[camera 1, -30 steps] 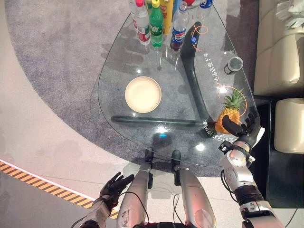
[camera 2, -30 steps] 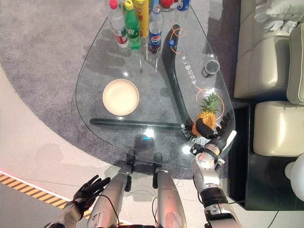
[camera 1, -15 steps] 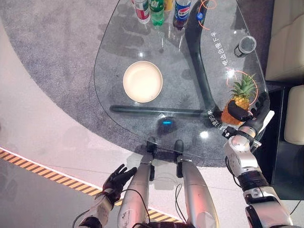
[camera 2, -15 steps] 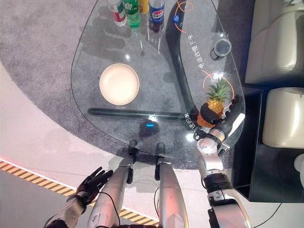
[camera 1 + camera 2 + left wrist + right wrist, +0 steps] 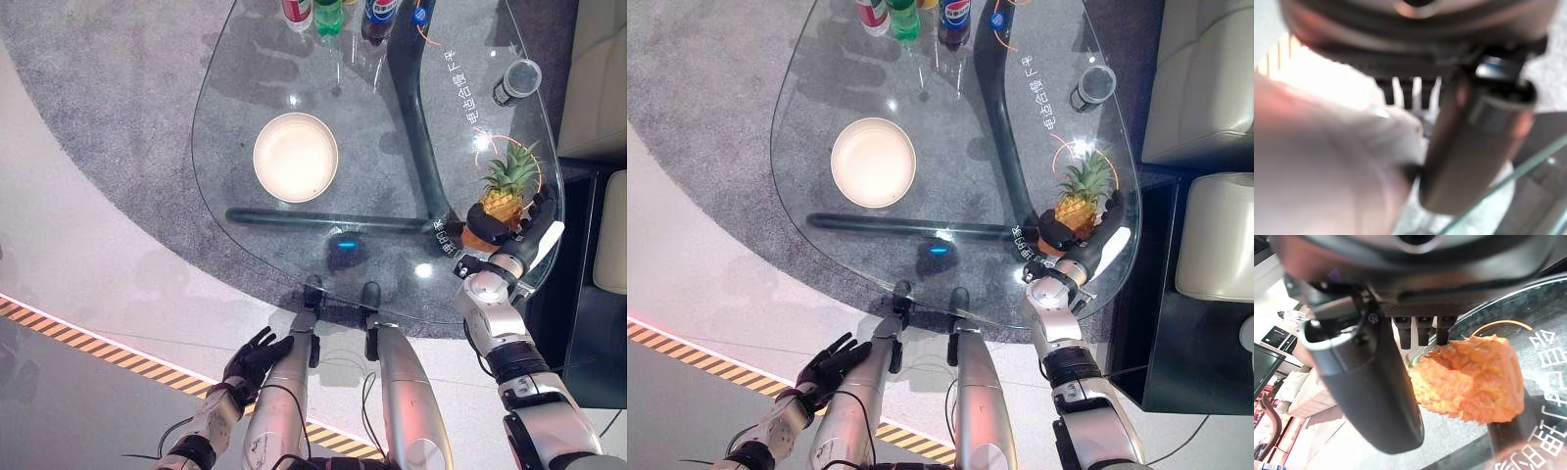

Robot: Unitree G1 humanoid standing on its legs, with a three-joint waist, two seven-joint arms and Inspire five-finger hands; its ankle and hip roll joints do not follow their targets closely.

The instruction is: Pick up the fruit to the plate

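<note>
Pineapple sits right at the right-hand edge of the glass table, and that's the worry: the right hand has its thumb and fingers still open on either side of the lower body, but the coming grip looks low while the leafy crown stands above it, so I'd guess the fruit could tip or roll out on the lift and go over the rim toward the sofa side. The plate is well apart, across the table, and that's a long carry over slick glass. A dark cup stands farther along the same edge, and bottles cluster at the far end, neither really in the path. Left hand hangs just off the near edge of the glass, fingers spread, idle.
</note>
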